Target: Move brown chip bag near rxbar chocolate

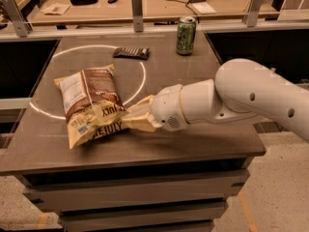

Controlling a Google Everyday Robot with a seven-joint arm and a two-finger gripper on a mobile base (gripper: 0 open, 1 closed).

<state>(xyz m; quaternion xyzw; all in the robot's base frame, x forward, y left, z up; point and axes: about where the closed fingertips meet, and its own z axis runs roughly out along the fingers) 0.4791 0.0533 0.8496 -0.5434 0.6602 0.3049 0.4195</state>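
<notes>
The brown chip bag [91,103] is a large crinkly brown and cream bag with a white label panel, lying on the table's left half, its right lower corner raised. My gripper [133,117] reaches in from the right and is shut on that lower right corner of the bag. The rxbar chocolate [131,52] is a small flat dark bar lying at the far middle of the table, well beyond the bag and apart from it.
A green can [186,35] stands at the table's far right. A white ring is marked on the dark tabletop [203,76]. Behind the table a rail with posts [137,4] fronts a wooden bench holding cables and small items.
</notes>
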